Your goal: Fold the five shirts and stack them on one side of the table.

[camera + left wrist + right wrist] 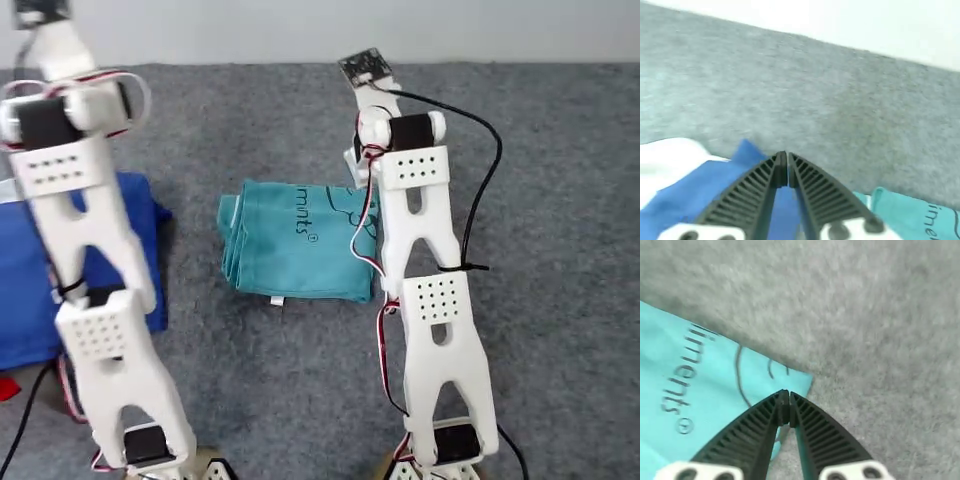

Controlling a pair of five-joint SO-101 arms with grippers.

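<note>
Teal shirt [295,245]: folded, worktop [560,200] centre, unstacked.
Blue shirt [20,290]: 9 o'clock edge, fold unclear.
Left hand [782,162]: closed, empty, over blue shirt.
Right hand [784,401]: closed, empty, over teal corner.
Judgement: partway; stacking pending.

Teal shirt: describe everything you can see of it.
The teal shirt is soft cloth folded into a rough rectangle, lying flat on the grey table. Layered fold edges show along its left side; dark print crosses the top, and a small white tag pokes from the near edge. The right gripper sits over its far right corner, jaws shut; contact is unclear. The blue shirt lies apart on its left.
</note>
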